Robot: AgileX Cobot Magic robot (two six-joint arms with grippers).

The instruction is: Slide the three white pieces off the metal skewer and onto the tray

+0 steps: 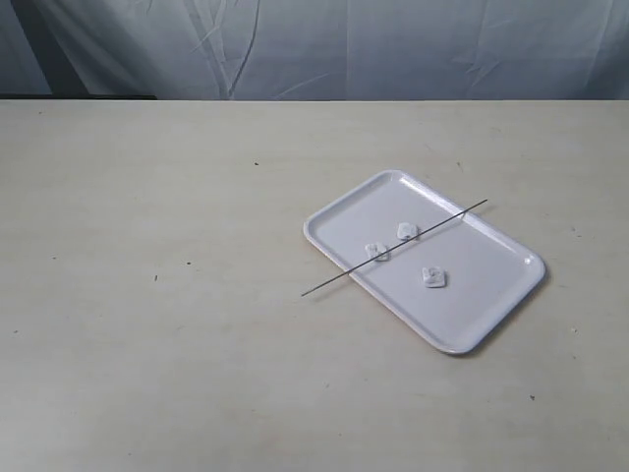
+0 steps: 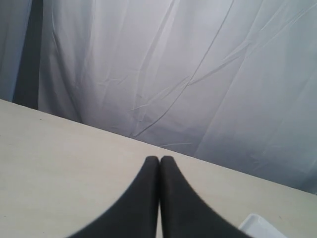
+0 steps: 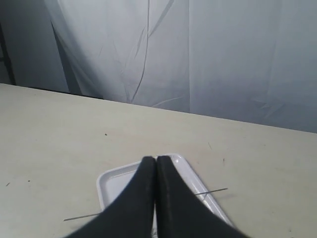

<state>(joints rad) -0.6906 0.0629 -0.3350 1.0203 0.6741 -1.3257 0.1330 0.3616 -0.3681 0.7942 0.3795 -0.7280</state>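
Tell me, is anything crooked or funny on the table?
The metal skewer lies slantwise across the tray, both ends poking past its rim. One white piece lies apart from it. The other two pieces sit right by it, and whether they are threaded on it cannot be told.

Table is open all round the tray, widest on the left, so approach from above or from either side is unblocked; the cloth backdrop closes off the far edge. Main thing in the way is the metal skewer, lying diagonally across the tray with both tips overhanging the low rim, one out over the table on the near left. Three white pieces sit on the tray floor, two right at the skewer line, one apart on its near side.
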